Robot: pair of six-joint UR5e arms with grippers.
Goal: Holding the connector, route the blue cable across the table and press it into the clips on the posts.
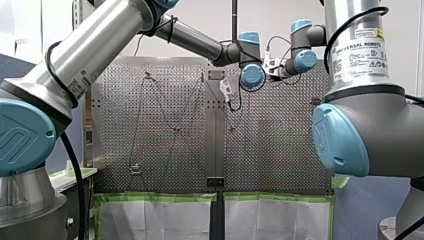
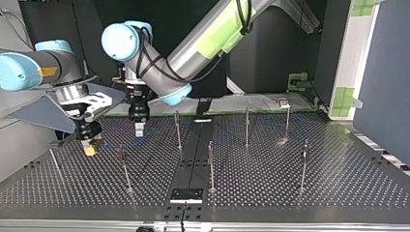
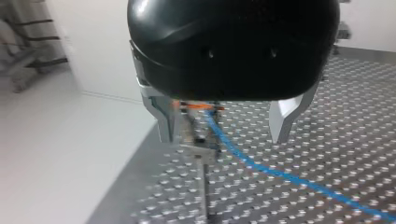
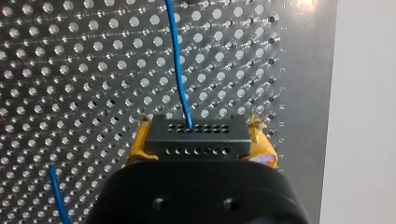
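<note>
Connector [image 4: 196, 139] in right hand [image 4: 198, 133], wrist view

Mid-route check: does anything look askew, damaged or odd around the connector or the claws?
One thing: the yellow pads of my right claw look ragged at their tips, beside the black connector. The connector itself sits square between them. Nothing else stands out.

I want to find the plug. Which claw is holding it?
My right gripper: its yellow pads clamp the black connector, with the blue cable coming out of it. My left gripper has metal fingers standing open, clamping nothing.
</note>
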